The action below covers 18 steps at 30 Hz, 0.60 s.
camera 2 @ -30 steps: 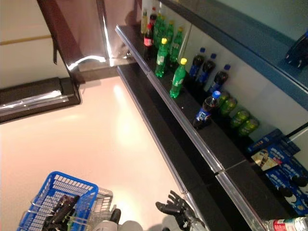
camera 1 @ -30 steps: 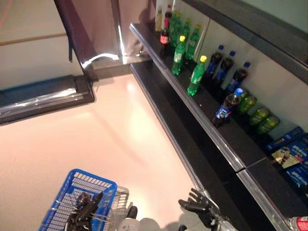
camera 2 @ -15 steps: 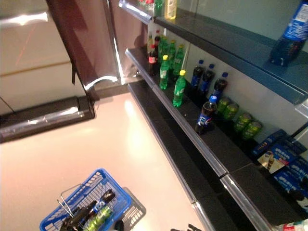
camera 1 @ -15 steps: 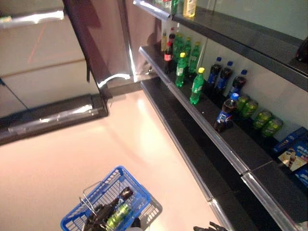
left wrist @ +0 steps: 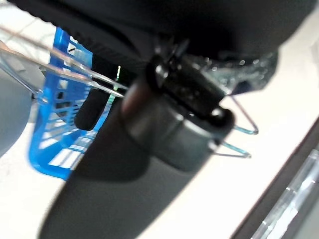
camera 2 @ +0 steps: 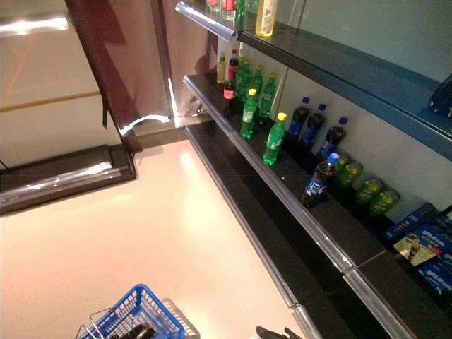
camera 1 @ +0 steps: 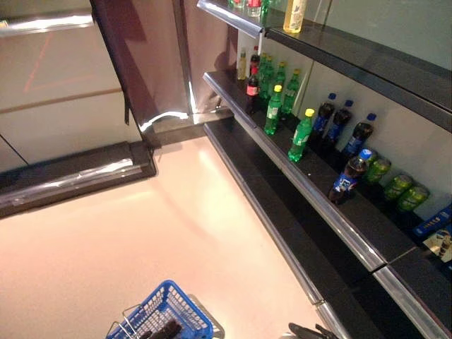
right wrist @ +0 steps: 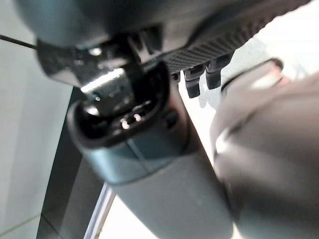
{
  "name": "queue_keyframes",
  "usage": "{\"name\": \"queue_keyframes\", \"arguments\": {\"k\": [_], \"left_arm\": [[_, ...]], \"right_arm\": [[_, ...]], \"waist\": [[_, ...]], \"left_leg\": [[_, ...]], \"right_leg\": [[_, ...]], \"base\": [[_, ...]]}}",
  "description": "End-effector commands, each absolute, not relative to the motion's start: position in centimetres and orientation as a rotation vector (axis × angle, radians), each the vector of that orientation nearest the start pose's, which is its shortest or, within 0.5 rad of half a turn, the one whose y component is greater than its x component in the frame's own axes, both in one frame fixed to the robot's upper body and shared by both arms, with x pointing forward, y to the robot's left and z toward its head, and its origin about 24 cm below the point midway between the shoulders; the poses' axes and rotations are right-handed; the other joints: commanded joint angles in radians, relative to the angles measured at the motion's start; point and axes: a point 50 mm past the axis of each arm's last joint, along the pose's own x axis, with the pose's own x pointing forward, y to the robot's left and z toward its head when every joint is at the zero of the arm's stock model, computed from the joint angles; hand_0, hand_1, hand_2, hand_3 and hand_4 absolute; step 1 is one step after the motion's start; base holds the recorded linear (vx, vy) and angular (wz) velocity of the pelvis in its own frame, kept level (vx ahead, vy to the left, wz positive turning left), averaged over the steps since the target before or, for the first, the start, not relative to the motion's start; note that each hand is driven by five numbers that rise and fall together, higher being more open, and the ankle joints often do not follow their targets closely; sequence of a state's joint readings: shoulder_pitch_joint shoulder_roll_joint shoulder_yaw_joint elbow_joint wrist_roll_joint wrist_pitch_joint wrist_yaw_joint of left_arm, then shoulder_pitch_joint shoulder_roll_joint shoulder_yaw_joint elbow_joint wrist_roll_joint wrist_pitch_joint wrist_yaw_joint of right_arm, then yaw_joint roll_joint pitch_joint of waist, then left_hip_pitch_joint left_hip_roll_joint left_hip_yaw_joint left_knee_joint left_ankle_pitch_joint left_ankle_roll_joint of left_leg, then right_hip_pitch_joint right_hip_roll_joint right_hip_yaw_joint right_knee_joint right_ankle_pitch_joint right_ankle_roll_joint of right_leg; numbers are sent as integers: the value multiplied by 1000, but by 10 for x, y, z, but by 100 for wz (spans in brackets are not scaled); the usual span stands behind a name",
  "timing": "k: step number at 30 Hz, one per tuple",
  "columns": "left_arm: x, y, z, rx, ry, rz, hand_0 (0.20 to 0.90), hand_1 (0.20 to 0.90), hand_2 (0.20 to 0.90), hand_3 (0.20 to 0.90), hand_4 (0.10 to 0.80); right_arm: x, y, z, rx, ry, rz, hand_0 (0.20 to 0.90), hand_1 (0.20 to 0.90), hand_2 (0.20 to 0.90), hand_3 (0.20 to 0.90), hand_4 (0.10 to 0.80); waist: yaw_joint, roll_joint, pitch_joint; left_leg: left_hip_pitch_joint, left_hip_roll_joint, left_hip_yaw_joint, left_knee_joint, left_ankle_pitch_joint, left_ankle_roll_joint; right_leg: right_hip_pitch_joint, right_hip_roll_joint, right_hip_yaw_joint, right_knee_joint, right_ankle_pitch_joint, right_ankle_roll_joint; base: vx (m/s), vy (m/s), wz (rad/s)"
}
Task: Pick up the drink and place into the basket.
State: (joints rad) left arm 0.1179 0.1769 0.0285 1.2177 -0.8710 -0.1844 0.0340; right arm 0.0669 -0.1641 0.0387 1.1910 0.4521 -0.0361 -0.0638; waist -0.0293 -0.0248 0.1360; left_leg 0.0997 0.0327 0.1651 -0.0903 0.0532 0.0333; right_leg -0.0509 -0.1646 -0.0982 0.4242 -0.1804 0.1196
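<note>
Since a second ago the whole picture has slid: the camera has tipped up, so the basket [camera 1: 164, 319] and both hands now sit lower in the eye views and the upper shelf [camera 2: 339, 60] has come into sight. The things themselves have not shifted on the shelves.

The left hand [left wrist: 174, 104] shows best in its wrist view, where its dark bulk lies against the basket's wire handles [left wrist: 65, 67]; whether its fingers are curled round the wire I cannot tell. In the eye views that hand is only a dark shape inside the blue basket at the bottom edge. The right hand [camera 1: 307, 330] is just a few dark fingertips at the bottom edge, beside the foot of the shelving; its wrist view shows the fingers [right wrist: 199, 79] as short stubs past the bulk (too little to say whether they are straight or curled), and nothing shows in its hold.

The drinks stand on the middle shelf [camera 1: 318, 194], a dark ledge with a bright metal front rim. Along it are green bottles [camera 1: 301, 135] with yellow caps, dark cola bottles [camera 1: 347, 176] with blue caps further along, one standing forward near the rim, and green cans [camera 1: 405, 192] standing behind. A yellow bottle [camera 1: 294, 15] stands on the upper shelf.

The floor [camera 1: 141, 240] is pale and glossy. A dark, shiny door frame [camera 1: 141, 63] rises at the far end, with a dark threshold strip [camera 1: 70, 180] along its foot.
</note>
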Motion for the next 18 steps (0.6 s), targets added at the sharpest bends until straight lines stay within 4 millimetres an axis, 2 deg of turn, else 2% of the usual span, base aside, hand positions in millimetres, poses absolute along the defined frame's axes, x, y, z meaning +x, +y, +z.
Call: {"name": "queue_keyframes", "arguments": {"k": [1, 2, 5, 7, 8, 10, 11, 13, 14, 15, 16, 18], "left_arm": [[129, 240, -137, -499, 670, 596, 300, 300, 300, 200, 100], [131, 238, -137, -492, 673, 585, 300, 300, 300, 200, 100], [133, 232, -138, -488, 680, 569, 300, 300, 300, 200, 100], [133, 231, -139, -483, 684, 564, 300, 300, 300, 200, 100], [130, 231, -140, -481, 689, 572, 300, 300, 300, 200, 100], [125, 233, -141, -486, 695, 595, 300, 300, 300, 200, 100], [122, 234, -142, -493, 696, 607, 300, 300, 300, 200, 100], [122, 234, -142, -494, 696, 610, 300, 300, 300, 200, 100], [118, 233, -144, -501, 711, 635, 300, 300, 300, 200, 100], [112, 229, -146, -531, 710, 653, 300, 300, 300, 200, 100], [110, 228, -147, -543, 702, 655, 300, 300, 300, 200, 100], [111, 226, -147, -550, 696, 652, 300, 300, 300, 200, 100]], "right_arm": [[42, -232, -170, 152, 1273, -511, 900, 900, 900, 900, 800], [40, -234, -170, 175, 1275, -535, 900, 900, 900, 900, 800], [38, -238, -169, 202, 1271, -571, 900, 900, 900, 900, 800], [40, -238, -169, 214, 1265, -578, 900, 900, 900, 900, 800], [43, -238, -168, 226, 1260, -585, 900, 900, 900, 900, 800], [45, -237, -169, 238, 1264, -592, 900, 900, 900, 900, 800], [43, -237, -169, 240, 1268, -597, 900, 900, 900, 900, 800], [42, -237, -169, 239, 1269, -597, 900, 900, 900, 900, 800], [35, -240, -169, 212, 1291, -609, 900, 900, 900, 900, 800], [33, -240, -169, 142, 1300, -573, 900, 900, 900, 900, 800], [33, -241, -168, 78, 1293, -533, 900, 900, 900, 900, 800], [39, -243, -166, -41, 1272, -450, 900, 900, 900, 900, 800]], "waist": [[-20, -3, 8], [-20, -15, 9], [-17, -40, 11], [-13, -49, 17], [-11, -58, 26], [-17, -63, 36], [-27, -61, 39], [-29, -60, 39], [-47, -51, 29], [-52, -43, 14], [-53, -43, 10], [-47, -44, 3]], "left_leg": [[-8, -48, 63, 138, -109, -18], [-6, -62, 60, 138, -111, -21], [-22, -89, 67, 160, -121, -34], [-37, -95, 75, 192, -134, -42], [-47, -96, 94, 240, -163, -47], [-51, -91, 108, 298, -193, -44], [-55, -83, 112, 346, -211, -38], [-57, -81, 112, 354, -215, -37], [-56, -53, 99, 502, -185, -55], [-57, -34, 80, 658, -92, -95], [-73, -35, 68, 737, -60, -108], [-119, -46, 39, 884, -21, -118]], "right_leg": [[55, 103, 7, -227, 171, -33], [76, 132, 18, -309, 174, -45], [89, 172, 31, -456, 235, -46], [78, 172, 8, -492, 270, -39], [49, 162, -27, -495, 299, -33], [12, 150, -39, -462, 309, -34], [-10, 147, -35, -430, 298, -43], [-11, 148, -36, -428, 296, -44], [-11, 163, -25, -400, 263, -81], [-1, 170, -56, -379, 235, -112], [5, 169, -66, -376, 227, -124], [20, 160, -78, -370, 218, -141]], "base": [[331, 57, 51], [290, 35, 45], [308, -5, 49], [310, -41, 38], [376, -47, -9], [449, -42, -15], [306, -20, -15], [301, -26, -27], [673, -74, -17], [778, -82, 11], [466, -50, 9], [361, -16, -6]]}}
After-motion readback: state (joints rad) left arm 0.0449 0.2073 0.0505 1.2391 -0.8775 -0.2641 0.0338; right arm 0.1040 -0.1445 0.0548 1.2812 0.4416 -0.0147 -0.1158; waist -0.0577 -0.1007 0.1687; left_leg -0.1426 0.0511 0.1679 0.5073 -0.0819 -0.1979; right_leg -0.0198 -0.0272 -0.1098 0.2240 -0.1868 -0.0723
